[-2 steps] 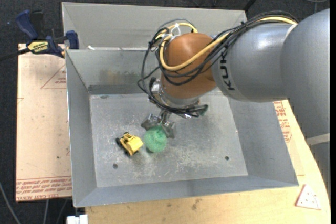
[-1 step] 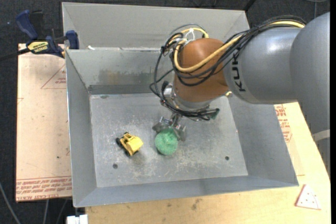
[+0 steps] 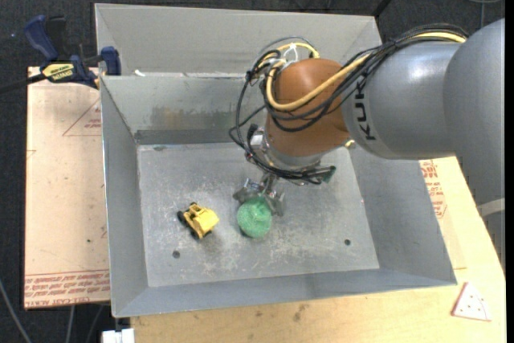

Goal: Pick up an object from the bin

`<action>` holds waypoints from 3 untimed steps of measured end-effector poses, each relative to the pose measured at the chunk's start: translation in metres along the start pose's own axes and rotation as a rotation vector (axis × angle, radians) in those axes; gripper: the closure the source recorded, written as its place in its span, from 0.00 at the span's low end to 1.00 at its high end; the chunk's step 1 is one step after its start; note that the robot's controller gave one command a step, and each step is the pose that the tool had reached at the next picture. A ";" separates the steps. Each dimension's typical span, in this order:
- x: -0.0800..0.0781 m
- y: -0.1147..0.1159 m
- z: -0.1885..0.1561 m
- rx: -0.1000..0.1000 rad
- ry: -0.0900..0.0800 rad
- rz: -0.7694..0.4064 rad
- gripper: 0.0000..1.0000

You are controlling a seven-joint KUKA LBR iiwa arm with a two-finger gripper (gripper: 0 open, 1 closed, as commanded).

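1. The tool [image 3: 260, 195] hangs low over the middle of the bin [image 3: 120, 173], at the end of the arm [image 3: 434, 92] that comes in from the right. Its tip sits at the upper edge of a green ball [image 3: 255, 220]. Whether it touches the ball or stops just above it cannot be told.
2. Whether the tool is parted or closed cannot be told. Only a small grey metal tip shows below the wrist. The ball lies below the tip rather than within it, so nothing is seen to be held.
3. The orange cover [image 3: 309, 120] and the looped cables [image 3: 321, 88] on the wrist hide most of the tool's body and the bin floor behind it.
4. The green ball rests on the bin floor, a little towards the near wall from the centre. It is roundish and slightly lumpy, with no clear long axis or facing.
5. A yellow toy [image 3: 198, 220] lies near the ball on its left, apart from it. Its longer side runs roughly from upper left to lower right, and its details are too small to make out.
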State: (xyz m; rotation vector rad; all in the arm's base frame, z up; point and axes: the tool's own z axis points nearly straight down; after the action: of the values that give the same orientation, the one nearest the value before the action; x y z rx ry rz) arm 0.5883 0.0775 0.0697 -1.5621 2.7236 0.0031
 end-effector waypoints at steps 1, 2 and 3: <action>0.000 0.000 0.000 0.000 0.000 0.000 1.00; 0.000 0.000 0.000 0.000 0.000 0.000 1.00; 0.000 0.000 0.000 0.000 0.000 0.000 1.00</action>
State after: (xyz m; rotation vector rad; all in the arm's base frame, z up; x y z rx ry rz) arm 0.5883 0.0775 0.0697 -1.5619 2.7234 0.0039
